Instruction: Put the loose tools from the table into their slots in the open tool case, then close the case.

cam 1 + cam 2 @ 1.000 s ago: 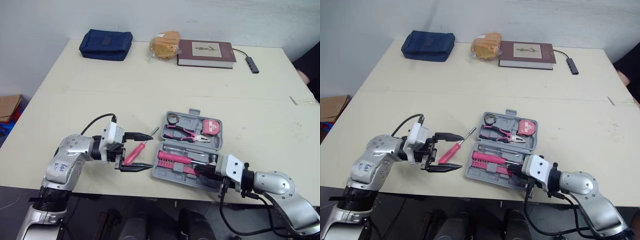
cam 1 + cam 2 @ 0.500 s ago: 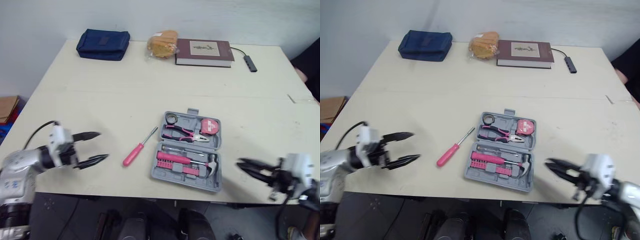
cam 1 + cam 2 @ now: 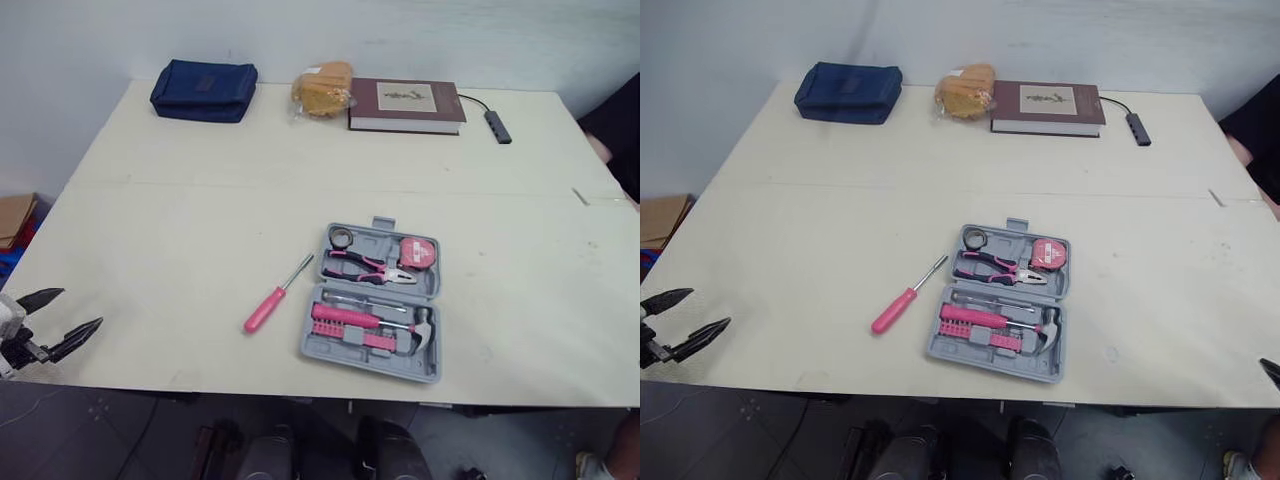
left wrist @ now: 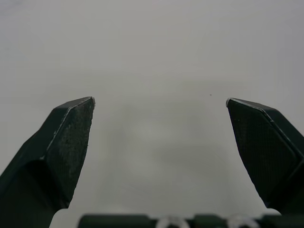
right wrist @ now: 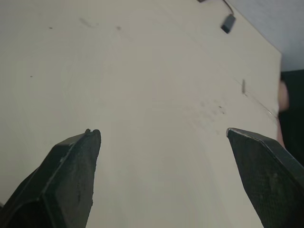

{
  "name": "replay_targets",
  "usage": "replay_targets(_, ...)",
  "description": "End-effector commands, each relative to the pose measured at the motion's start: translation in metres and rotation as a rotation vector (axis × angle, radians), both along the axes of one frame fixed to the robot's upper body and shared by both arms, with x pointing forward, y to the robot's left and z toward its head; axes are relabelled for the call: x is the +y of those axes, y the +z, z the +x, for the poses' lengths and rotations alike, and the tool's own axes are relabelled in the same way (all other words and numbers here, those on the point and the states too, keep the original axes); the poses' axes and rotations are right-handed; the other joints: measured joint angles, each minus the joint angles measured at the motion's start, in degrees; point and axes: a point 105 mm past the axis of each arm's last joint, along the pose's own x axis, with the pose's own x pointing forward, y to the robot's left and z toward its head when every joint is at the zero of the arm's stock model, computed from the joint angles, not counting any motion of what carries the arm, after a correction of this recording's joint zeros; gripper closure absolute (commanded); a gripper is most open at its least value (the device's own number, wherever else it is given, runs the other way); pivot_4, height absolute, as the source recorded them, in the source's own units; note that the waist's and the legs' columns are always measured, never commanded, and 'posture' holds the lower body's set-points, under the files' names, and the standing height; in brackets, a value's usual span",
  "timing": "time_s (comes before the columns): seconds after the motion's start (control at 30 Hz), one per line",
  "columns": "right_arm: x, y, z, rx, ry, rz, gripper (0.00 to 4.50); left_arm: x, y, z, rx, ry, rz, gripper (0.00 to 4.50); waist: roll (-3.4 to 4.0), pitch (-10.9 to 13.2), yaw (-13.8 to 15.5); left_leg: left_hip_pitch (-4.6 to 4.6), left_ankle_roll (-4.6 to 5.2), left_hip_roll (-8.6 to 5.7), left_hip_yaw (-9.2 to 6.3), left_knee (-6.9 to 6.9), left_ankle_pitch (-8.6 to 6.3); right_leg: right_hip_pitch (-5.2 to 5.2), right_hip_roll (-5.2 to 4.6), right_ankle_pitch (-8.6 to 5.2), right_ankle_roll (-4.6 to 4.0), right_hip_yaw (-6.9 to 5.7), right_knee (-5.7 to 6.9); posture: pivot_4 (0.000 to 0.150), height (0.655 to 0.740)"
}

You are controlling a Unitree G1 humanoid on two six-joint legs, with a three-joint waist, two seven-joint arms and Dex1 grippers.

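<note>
From the head, the pink screwdriver [image 3: 268, 305] is lying on the desk [image 3: 200, 220] just left of the open tool case [image 3: 318, 352], and the left pincer [image 3: 80, 307] is hanging open by the near-left edge. The left wrist view is showing its fingers [image 4: 66, 137] spread wide. The right wrist view is showing the right pincer [image 5: 161, 130] gaping over the desk.

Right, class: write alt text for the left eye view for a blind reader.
An open grey tool case lies on a cream table, a pink-handled screwdriver loose just left of it. The open left gripper hovers at the near left corner.
</note>
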Motion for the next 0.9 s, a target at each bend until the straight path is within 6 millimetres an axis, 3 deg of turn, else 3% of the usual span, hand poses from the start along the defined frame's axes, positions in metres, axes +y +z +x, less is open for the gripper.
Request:
replay_targets(0.03,0.015,0.005,0.009,-0.052,0.057,-0.002,0.1,-0.019,0.018,0.014,-0.106,-0.064,0.016,0.0,0.04,0.0,-0.1,0.0,-0.03,0.0,0.0,0.0,0.0,-0.01,-0.01,-0.01,-0.03,0.0,0.03,0.15,0.74)
replay_targets(0.17,0.068,0.003,0.028,-0.07,0.264,0.084,0.1,-0.088,0.019,0.017,-0.084,-0.3,-0.081,0.0,0.15,0.0,-0.3,0.02,-0.07,0.03,-0.01,0.0,0.02,-0.02,0.0,-0.03,-0.07,-0.01,0.26,0.15,0.74)
replay_targets(0.27,0.094,0.006,0.035,-0.089,0.356,0.108,0.1,-0.115,0.022,0.017,-0.048,-0.329,-0.125,0.0,0.17,0.0,-0.6,-0.03,0.16,0.02,0.01,0.0,0.14,-0.04,0.03,-0.03,-0.07,0.03,0.24,0.15,0.74)
replay_targets(0.37,0.134,0.012,0.037,-0.08,0.507,0.157,0.1,-0.163,0.017,0.011,0.065,-0.386,-0.186,0.0,0.22,0.0,-0.6,-0.01,0.15,0.06,0.0,0.0,0.14,-0.02,0.12,-0.03,-0.07,0.05,0.2,0.15,0.74)
replay_targets(0.57,0.181,0.015,0.036,-0.046,0.696,0.191,0.1,-0.212,0.016,0.023,0.137,-0.317,-0.168,0.0,0.21,0.0,0.9,0.04,0.13,0.06,-0.05,0.02,0.21,0.03,0.29,-0.03,-0.07,0.24,0.25,0.15,0.74)
replay_targets(0.67,0.198,0.015,0.043,-0.064,0.735,0.184,0.1,-0.237,0.003,0.032,0.187,-0.252,-0.16,0.0,0.22,0.0,1.0,0.04,0.14,0.0,-0.04,0.02,0.23,0.04,0.32,-0.03,-0.07,0.26,0.27,0.15,0.74)
replay_targets(0.8,0.207,0.013,0.044,-0.069,0.753,0.188,0.1,-0.253,-0.014,0.035,0.241,-0.222,-0.161,0.0,0.2,0.0,1.0,0.01,0.18,-0.04,-0.02,0.03,0.25,0.02,0.49,-0.03,-0.06,0.25,0.26,0.15,0.74)
replay_targets(0.9,0.214,0.012,0.044,-0.075,0.767,0.188,0.1,-0.254,-0.026,0.038,0.259,-0.188,-0.124,0.0,0.2,0.0,0.9,-0.02,0.19,-0.01,0.0,0.03,0.27,0.01,0.62,-0.03,-0.07,0.23,0.19,0.15,0.74)
